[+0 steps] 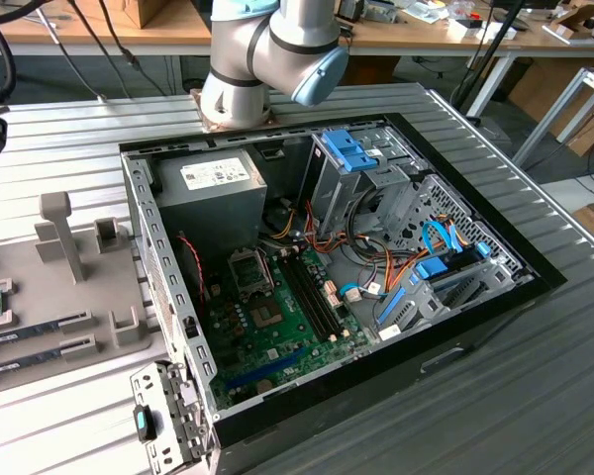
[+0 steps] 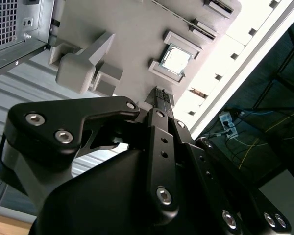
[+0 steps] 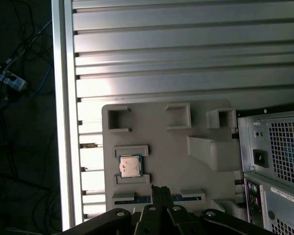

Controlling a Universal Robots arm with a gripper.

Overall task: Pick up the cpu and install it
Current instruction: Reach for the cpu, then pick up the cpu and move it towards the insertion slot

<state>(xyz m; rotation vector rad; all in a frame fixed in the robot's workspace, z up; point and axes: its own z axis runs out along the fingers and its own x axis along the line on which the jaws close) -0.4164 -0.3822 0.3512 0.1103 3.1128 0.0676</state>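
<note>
- Nearest the wrist cameras is the gripper (image 2: 161,96), with black linkage fingers. In both wrist views the jaws are pressed together at the tips and nothing is between them.
- Just past the tips lies the cpu (image 2: 176,59), silver lid up with a thin green rim. It sits flat in its own nest, between two low lips of the grey parts tray (image 2: 122,34).
- The gripper hangs over the tray and is not touching the chip. In the first wrist view the fingertips (image 3: 156,192) sit just beside the cpu nest, not centred on it.
- On the same tray, dark memory sticks (image 3: 188,197) lie in narrow slots next to the nest. Taller block fixtures stand further along.
- Step in hand, by our judgement: the approach for the pick. The chip is not lifted and nothing is installed.
- The pick calls for the jaws to spread wider than the chip, then centre over it and square to its free edges. The descent should clear the nest lips, and the squeeze should be light.
- Farther off, the open desktop case (image 1: 168,287) stands just beside the tray on the ribbed metal table (image 1: 495,396).
- Inside, on the motherboard (image 1: 277,327), the socket (image 1: 249,269) sits below the power supply (image 1: 213,193).
- The socket looks vacant to us. We cannot tell whether its retaining frame is latched.
- Farthest, the arm (image 1: 272,45) rises behind the case, with wooden benches (image 1: 426,35) beyond.
</note>
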